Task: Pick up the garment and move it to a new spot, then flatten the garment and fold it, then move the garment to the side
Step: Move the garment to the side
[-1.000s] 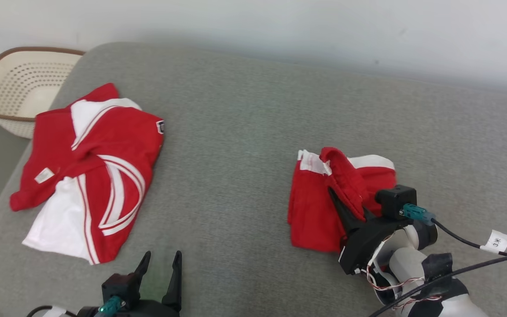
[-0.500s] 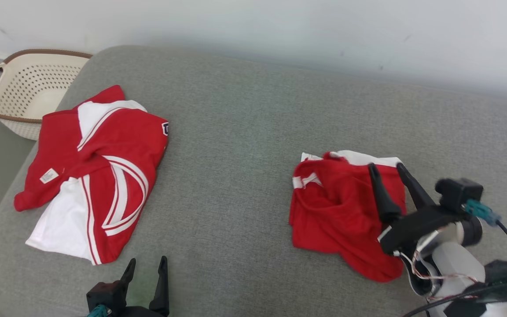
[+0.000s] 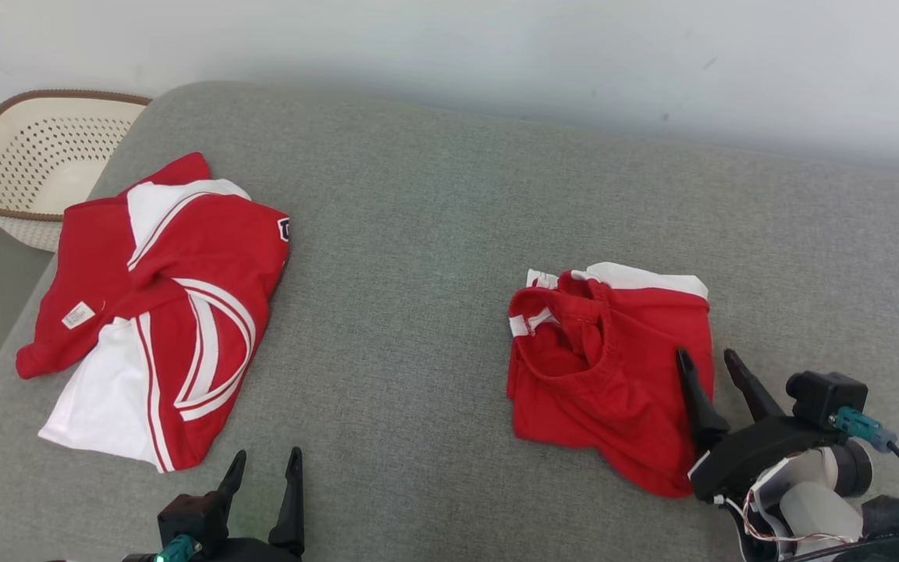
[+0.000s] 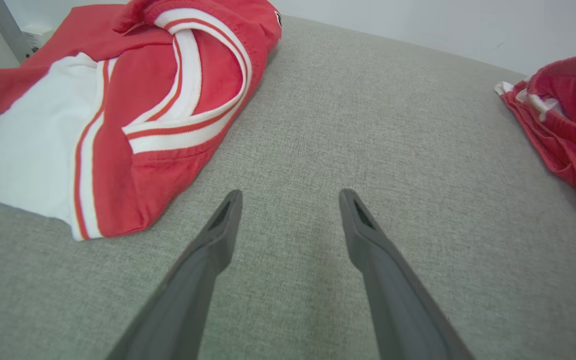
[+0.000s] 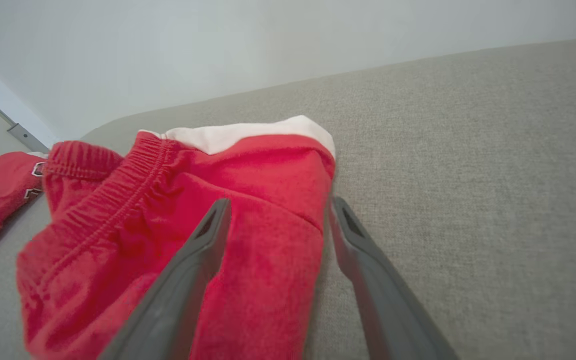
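A red garment, shorts with an elastic waistband and a white edge, lies bunched on the right of the grey cushion. My right gripper stands open at the garment's near right edge, fingers over the cloth and holding nothing. In the right wrist view the garment lies under and between the spread fingers of the right gripper. My left gripper is open and empty at the cushion's front. In the left wrist view the left gripper points over bare cushion, the garment far to its right.
A red and white shirt lies crumpled on the cushion's left, also near the left gripper. A cream perforated basket stands off the cushion's far left corner. A pale wall runs behind. Bare cushion separates the two garments.
My right gripper went from shut on a raised fold of the garment to open, and drew back toward the lower right. The garment dropped and now lies flatter.
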Robot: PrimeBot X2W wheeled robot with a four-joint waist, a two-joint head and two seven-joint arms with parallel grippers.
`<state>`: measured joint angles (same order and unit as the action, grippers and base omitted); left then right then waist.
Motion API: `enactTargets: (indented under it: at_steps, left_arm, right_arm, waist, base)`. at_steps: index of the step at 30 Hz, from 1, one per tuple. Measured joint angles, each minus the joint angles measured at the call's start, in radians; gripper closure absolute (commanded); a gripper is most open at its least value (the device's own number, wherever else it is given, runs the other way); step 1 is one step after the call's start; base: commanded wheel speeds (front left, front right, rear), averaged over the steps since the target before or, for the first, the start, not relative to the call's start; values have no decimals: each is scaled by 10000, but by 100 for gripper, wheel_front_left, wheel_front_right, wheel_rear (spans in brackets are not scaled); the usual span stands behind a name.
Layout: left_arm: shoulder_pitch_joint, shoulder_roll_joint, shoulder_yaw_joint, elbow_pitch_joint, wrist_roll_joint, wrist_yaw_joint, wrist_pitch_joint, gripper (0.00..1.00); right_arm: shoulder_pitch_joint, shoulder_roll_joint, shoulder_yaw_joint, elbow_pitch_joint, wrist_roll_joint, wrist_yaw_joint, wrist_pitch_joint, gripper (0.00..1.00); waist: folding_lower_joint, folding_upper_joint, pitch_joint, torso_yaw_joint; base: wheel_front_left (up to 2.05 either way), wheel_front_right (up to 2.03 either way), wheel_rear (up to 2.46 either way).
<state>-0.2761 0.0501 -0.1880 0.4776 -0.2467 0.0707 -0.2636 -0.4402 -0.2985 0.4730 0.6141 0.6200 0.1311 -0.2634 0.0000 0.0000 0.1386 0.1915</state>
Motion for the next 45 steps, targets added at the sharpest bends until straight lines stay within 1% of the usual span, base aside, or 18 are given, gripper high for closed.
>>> enactTargets:
  at_steps: [12,13,14,15,16,20,23,29,35,40,45]
  left_arm:
    - [5,6,-125,-105,130,-71,0,0]
    - [-16,-2,-144,-151,128,-71,0,0]
    - [-52,-2,-165,-188,128,-69,0,0]
    - [-93,0,-192,-226,127,-63,0,0]
    - [-121,4,-230,-268,127,-63,0,0]
    - [-120,2,-428,-399,130,-59,0,0]
    - [-114,2,-477,-529,247,-58,0,0]
    - [-24,0,-470,-775,489,-52,0,0]
    - [50,-2,-401,-1047,738,15,-2,0]
    - [38,-2,-387,-1237,892,12,-2,0]
    - [-187,0,-441,-1336,901,-81,-2,0]
  right_arm:
    - [-101,414,-215,1482,12,0,-10,0]
    - [-177,481,-228,1588,17,0,-12,13]
    - [-244,525,-234,1680,17,-2,-13,56]
    - [-304,552,-230,1768,15,-2,-13,88]
    - [-358,571,-222,1839,12,-2,-13,100]
    - [-435,585,-535,1768,-330,-2,-4,100]
    - [-435,514,-859,1444,-892,-2,-2,100]
    - [-298,525,-1248,1227,-1503,-2,-2,100]
    - [-48,529,-1434,1223,-1628,-2,-2,100]
    - [34,533,-1476,1243,-1636,-2,0,100]
    - [6,614,-1375,1214,-1636,-2,0,100]
  waist:
    - [0,0,72,421]
    - [-1,0,78,446]
    - [0,0,79,468]
    - [0,0,75,485]
    - [0,0,66,494]
    - [0,0,-25,442]
    - [0,0,-121,301]
    - [0,0,-310,-287]
    - [0,0,-436,-1218]
    - [0,0,-483,-2154]
    - [0,0,-450,-3168]
  base:
    - [0,0,0]
    - [0,0,0]
    - [0,0,0]
    - [0,0,0]
    - [0,0,0]
    - [0,0,0]
    - [0,0,0]
    - [0,0,0]
    - [0,0,0]
    - [0,0,0]
    - [0,0,0]
